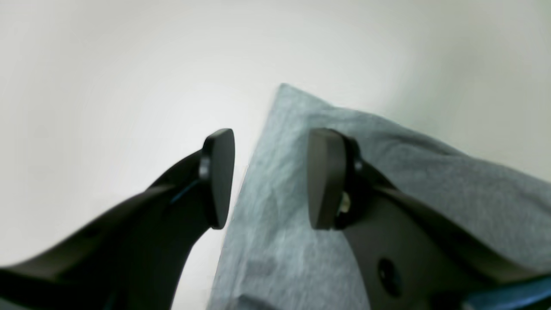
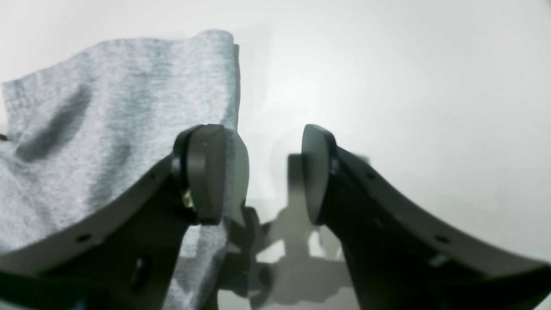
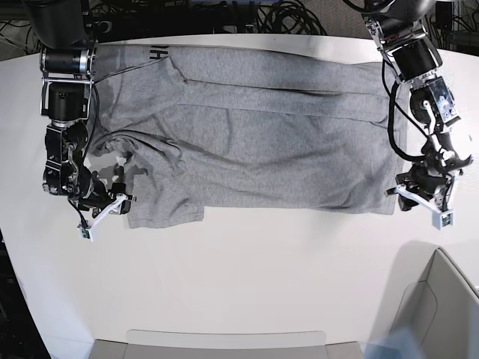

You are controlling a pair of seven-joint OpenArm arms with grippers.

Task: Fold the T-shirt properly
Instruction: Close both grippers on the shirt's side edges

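Both grippers hover at the T-shirt's (image 3: 262, 134) near edge, jaws apart and gripping nothing. Over on the left gripper (image 1: 269, 178), one pad is above grey cloth at a corner, the other above bare white tabletop (image 3: 247, 277). Its partner, the right gripper (image 2: 262, 174), straddles the opposite corner likewise. Between them the shirt lies spread and wrinkled across the tabletop.

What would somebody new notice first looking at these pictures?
The grey T-shirt, spread wide and rumpled across the far half of the white table, with black lettering peeking out at its far corner. Next, the two grippers at its near corners: the left gripper and the right gripper, both open and straddling the cloth's edge.
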